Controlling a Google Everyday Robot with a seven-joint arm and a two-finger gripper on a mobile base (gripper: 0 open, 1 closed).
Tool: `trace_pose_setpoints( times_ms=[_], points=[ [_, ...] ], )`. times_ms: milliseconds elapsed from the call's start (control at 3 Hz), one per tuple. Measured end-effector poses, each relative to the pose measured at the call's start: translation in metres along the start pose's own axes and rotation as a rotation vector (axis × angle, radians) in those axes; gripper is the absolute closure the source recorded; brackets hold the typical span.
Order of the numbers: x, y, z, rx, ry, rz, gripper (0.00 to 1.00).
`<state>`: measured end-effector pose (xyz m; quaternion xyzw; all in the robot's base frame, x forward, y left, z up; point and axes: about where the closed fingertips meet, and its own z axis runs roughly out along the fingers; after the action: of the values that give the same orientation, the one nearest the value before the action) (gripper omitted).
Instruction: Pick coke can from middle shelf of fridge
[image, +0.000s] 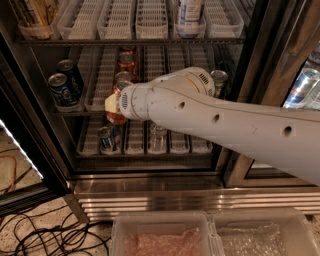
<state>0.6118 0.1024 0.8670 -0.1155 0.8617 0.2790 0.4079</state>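
The fridge (251, 75) stands open in front of me. My white arm reaches in from the right to the middle shelf (98, 92). My gripper (114, 103) is at the front of a lane, shut on a red coke can (116, 119). The can's red lower part shows under the yellowish fingers (110, 102), and a silver top shows just above the wrist. A second coke can (126, 61) stands behind it in the same lane.
Two blue cans (64, 85) stand at the left of the middle shelf, and a silver-topped can (218, 79) at the right. The lower shelf holds a small can (106, 139). A bottle (189, 15) is on the top shelf. Plastic bins (165, 232) and cables (45, 237) lie below.
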Motion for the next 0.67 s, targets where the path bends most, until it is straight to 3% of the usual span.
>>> trace_pose_setpoints(
  times_ms=[333, 667],
  points=[
    [0.031, -0.009, -0.030, 0.090, 0.079, 0.076, 1.00],
    [0.070, -0.015, -0.064, 0.195, 0.170, 0.192, 1.00]
  ],
)
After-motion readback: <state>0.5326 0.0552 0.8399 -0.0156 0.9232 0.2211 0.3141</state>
